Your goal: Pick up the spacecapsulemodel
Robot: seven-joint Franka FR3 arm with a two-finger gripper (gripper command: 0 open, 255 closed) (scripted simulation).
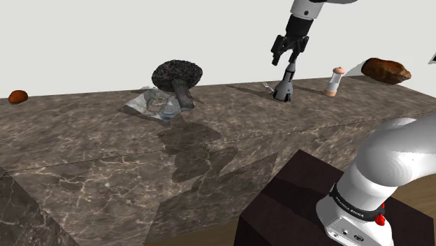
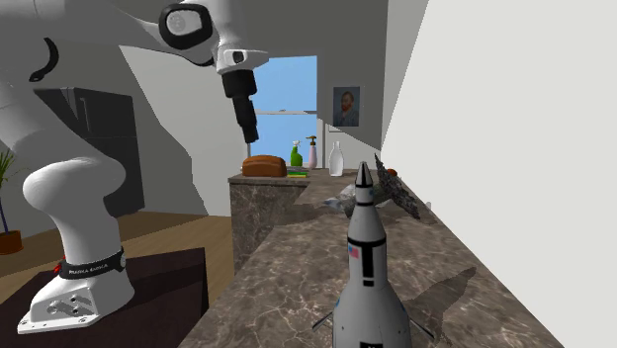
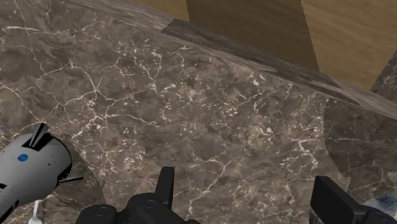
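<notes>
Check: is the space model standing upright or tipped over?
Upright: the grey rocket-shaped model stands on its fins on the marble counter, nose pointing up. The open tool is not touching it.

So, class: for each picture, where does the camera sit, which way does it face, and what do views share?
Shoulder view: beside the stand, facing the wall across the counter; arm and gripper show.
Second exterior view: low over the counter, looking along it; arm shows.
Wrist view: on the gripper, looking down at the counter; open fingers show.
All three share the grey rocket model.
</notes>
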